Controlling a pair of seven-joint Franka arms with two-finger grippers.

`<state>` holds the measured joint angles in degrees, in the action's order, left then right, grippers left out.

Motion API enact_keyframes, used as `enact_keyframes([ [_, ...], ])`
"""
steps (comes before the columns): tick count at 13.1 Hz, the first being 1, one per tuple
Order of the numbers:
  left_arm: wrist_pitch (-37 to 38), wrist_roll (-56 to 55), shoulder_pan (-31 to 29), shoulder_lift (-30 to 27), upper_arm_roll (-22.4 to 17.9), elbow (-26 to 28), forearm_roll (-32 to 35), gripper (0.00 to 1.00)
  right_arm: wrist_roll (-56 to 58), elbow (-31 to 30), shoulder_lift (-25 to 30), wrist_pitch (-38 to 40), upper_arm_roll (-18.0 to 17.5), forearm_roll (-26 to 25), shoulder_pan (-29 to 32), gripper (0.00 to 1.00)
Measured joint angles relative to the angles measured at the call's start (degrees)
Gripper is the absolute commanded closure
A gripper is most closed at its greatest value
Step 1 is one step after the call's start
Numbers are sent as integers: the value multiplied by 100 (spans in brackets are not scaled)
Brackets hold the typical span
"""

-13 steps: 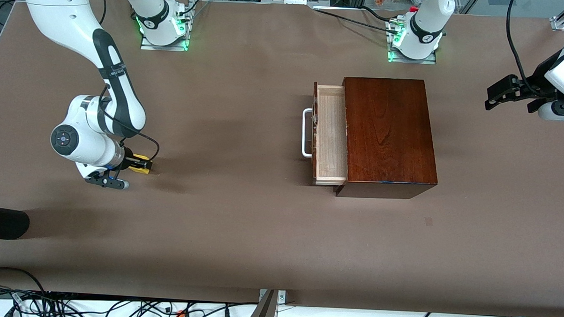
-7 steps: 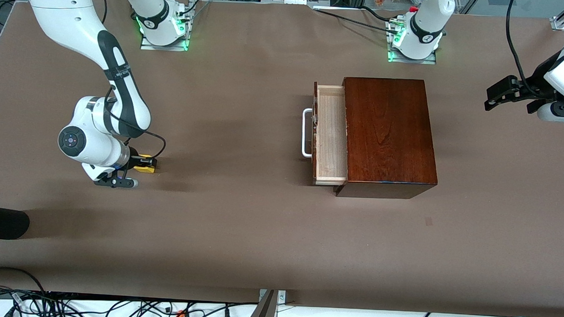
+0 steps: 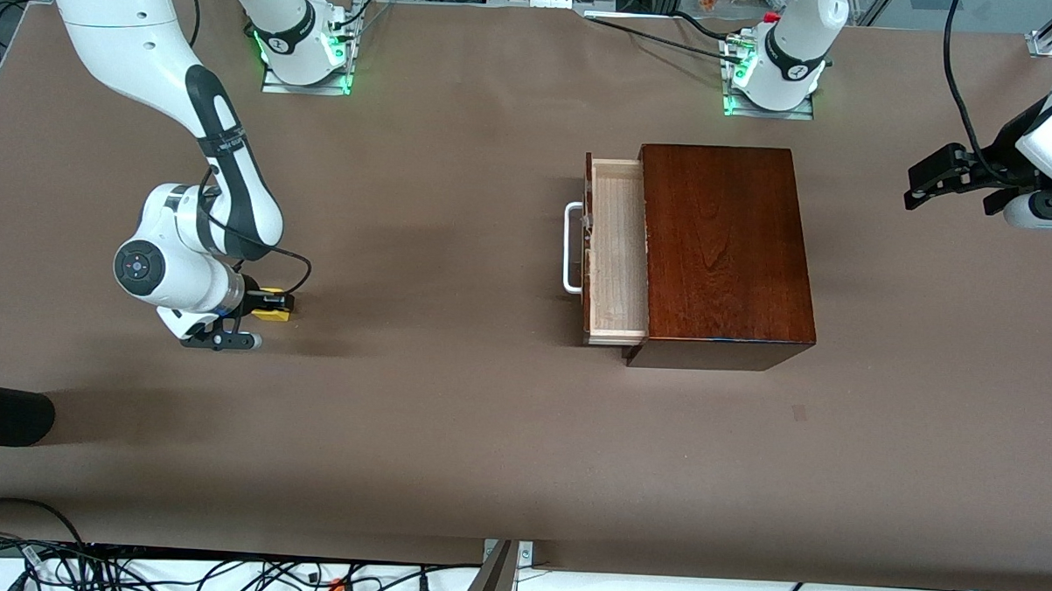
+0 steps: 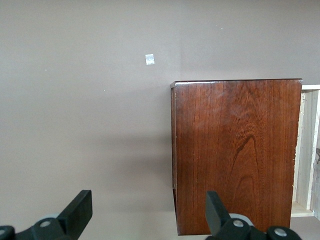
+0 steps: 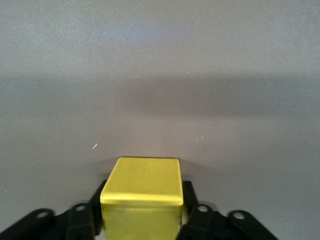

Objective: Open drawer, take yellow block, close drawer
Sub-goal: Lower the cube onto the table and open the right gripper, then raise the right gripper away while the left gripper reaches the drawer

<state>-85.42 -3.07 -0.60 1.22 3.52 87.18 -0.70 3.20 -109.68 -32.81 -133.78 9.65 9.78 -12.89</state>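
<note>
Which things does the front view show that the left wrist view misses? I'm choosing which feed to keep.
Only the front view shows the yellow block on the table at the right tool, toward the right arm's end, and the drawer's white handle. Only the left wrist view shows the left tool from close, fingers wide apart, and a small pale tape square. Both show the wooden box and the open drawer.

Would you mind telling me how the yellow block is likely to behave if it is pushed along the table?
The yellow block has flat faces, so it would probably slide, not roll. It looks rigid and small, likely light. Smooth faces may slip between the fingers.
</note>
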Motion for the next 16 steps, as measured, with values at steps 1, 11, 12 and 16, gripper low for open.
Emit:
enact_keyframes([
  [1, -3, 0, 0, 0, -2, 0, 0, 0, 0, 53, 0, 0, 0, 0, -2, 0],
  [11, -4, 0, -2, 0, -8, -4, 0, 0, -183, 1968, 1133, 3741, 327, -379, -3, 0],
  [12, -4, 0, -2, 0, -8, -5, 0, 0, -383, 2100, 1268, 3993, 315, -583, -14, 0],
  [16, -4, 0, -2, 0, -8, -8, 0, 0, -679, 2185, 1913, 4663, 280, -788, -78, 0],
])
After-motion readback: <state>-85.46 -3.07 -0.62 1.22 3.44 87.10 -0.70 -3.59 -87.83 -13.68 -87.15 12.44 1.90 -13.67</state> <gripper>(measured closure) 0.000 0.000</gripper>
